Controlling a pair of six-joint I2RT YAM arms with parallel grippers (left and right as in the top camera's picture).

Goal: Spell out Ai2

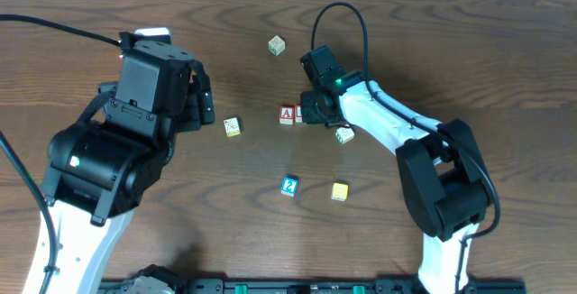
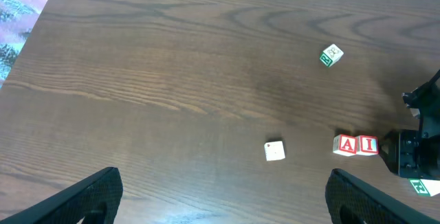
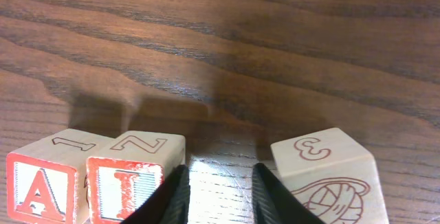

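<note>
The red-framed "A" cube (image 1: 287, 114) and the red-framed "I" cube (image 3: 124, 186) stand side by side on the table, the "I" to the right of the "A" (image 3: 38, 189). My right gripper (image 3: 218, 172) is low on the table just right of the "I". Its jaws are slightly apart with only bare wood between them, and its left finger (image 3: 175, 196) rests against the "I" cube's side. The blue-framed "2" cube (image 1: 288, 186) lies nearer the front. My left gripper (image 2: 223, 176) hovers wide open and empty, well left of the pair (image 2: 356, 145).
A cream cube marked "3" (image 3: 330, 169) sits against the right finger's outer side. A yellow cube (image 1: 339, 191) lies beside the "2". Cream cubes lie at the back (image 1: 276, 45) and left of the "A" (image 1: 233, 126).
</note>
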